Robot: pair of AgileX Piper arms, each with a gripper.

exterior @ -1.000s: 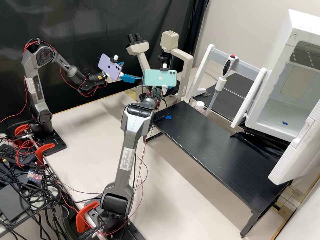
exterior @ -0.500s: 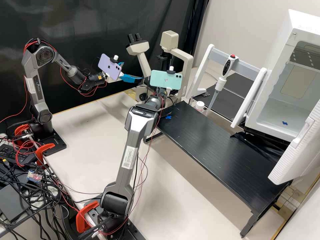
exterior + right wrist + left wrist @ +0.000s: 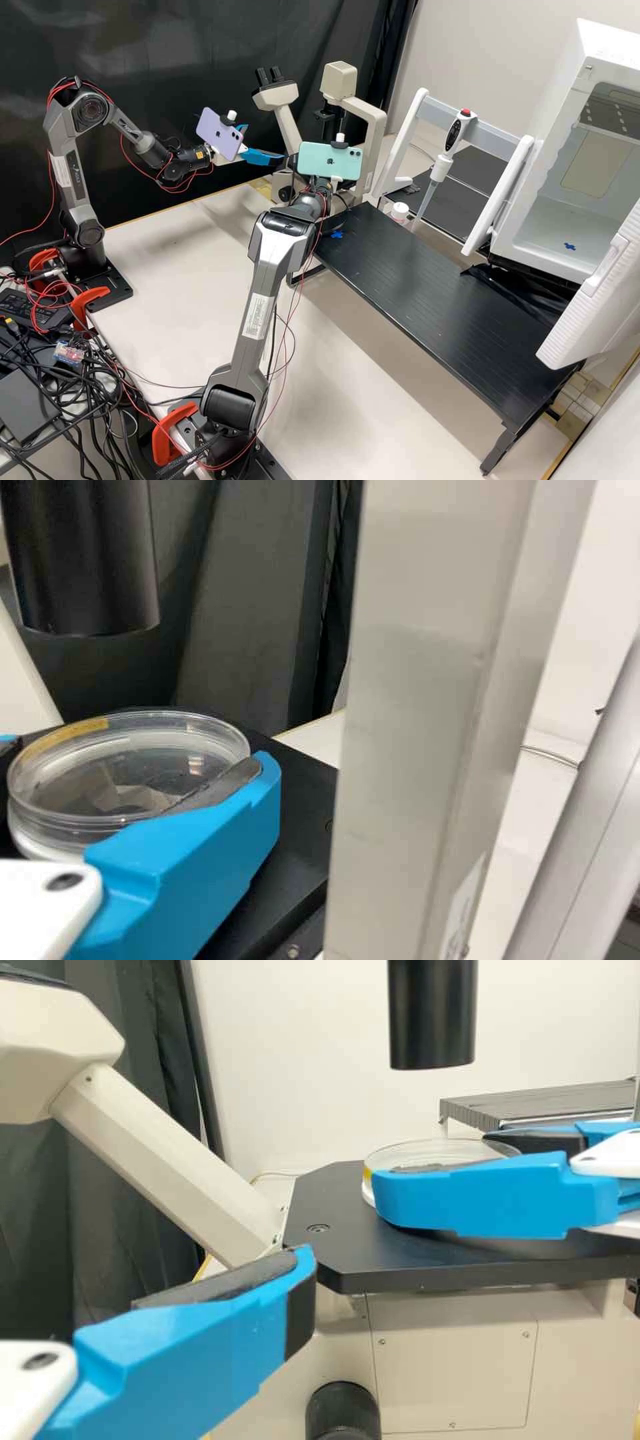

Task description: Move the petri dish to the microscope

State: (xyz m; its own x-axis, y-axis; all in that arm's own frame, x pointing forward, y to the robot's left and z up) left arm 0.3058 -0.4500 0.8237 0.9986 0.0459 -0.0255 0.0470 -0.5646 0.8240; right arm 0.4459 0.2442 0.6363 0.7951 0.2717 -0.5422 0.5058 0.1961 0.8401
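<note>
A black curtain [image 3: 167,40] is hanging behind the pale worktop [image 3: 180,247]. In the high view, the left hand [image 3: 265,142] is standing open and empty near the microscope [image 3: 377,127]. In both wrist views, the right hand [image 3: 323,185] is gripping the dish [image 3: 125,780], clear, round, yellow-marked, at the stage [image 3: 340,1250].

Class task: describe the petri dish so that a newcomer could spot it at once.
Find the cream microscope with twin eyepieces, then its flat black stage, lower than the black cylinder. At that stage is the petri dish, round and shallow. Its clear walls and yellowish strip along the rim set it apart from the opaque blue claw around it.
</note>
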